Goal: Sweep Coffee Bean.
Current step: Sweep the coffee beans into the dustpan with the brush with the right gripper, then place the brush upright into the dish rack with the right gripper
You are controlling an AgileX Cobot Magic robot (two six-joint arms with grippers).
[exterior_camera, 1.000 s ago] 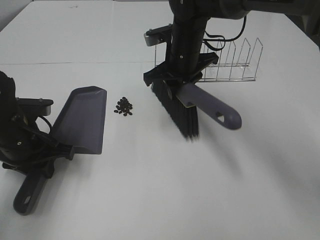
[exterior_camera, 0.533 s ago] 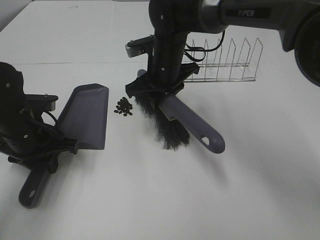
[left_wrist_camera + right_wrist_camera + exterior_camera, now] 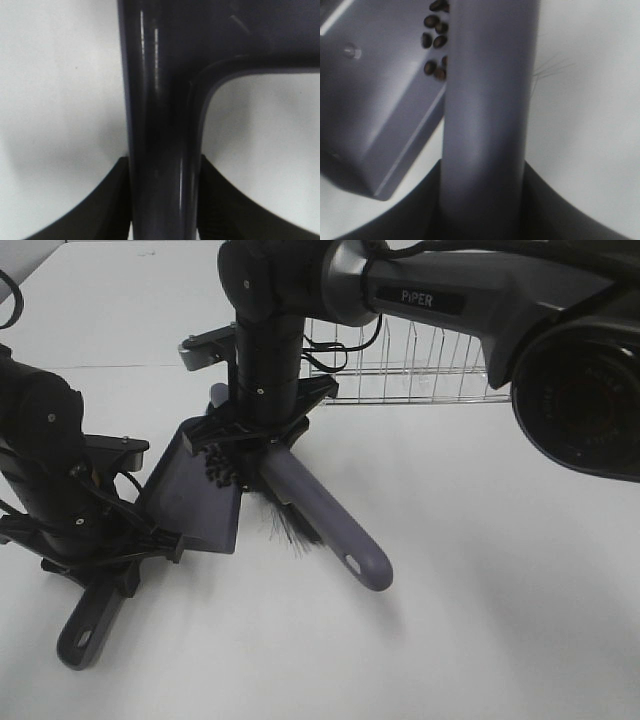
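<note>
My left gripper [image 3: 113,552] is shut on the handle of the grey-purple dustpan [image 3: 195,505], which lies flat on the white table with its mouth facing right. In the left wrist view the dustpan handle [image 3: 160,120] runs between the jaws of the left gripper [image 3: 162,205]. My right gripper [image 3: 257,443] is shut on the brush [image 3: 320,520], whose dark bristles [image 3: 283,523] press at the pan's mouth. The coffee beans [image 3: 218,471] sit in a cluster just inside the pan's front edge. In the right wrist view the beans [image 3: 434,37] lie on the dustpan [image 3: 380,100] beside the brush handle [image 3: 490,110].
A clear wire rack [image 3: 420,370] stands at the back right, behind the right arm. The white table [image 3: 480,590] extends to the front and right. The dustpan handle's end [image 3: 85,632] points toward the front left.
My right arm has swept the brush left across the table, pushing the beans from the bare table onto the dustpan. My left arm has moved the dustpan slightly right toward the brush.
</note>
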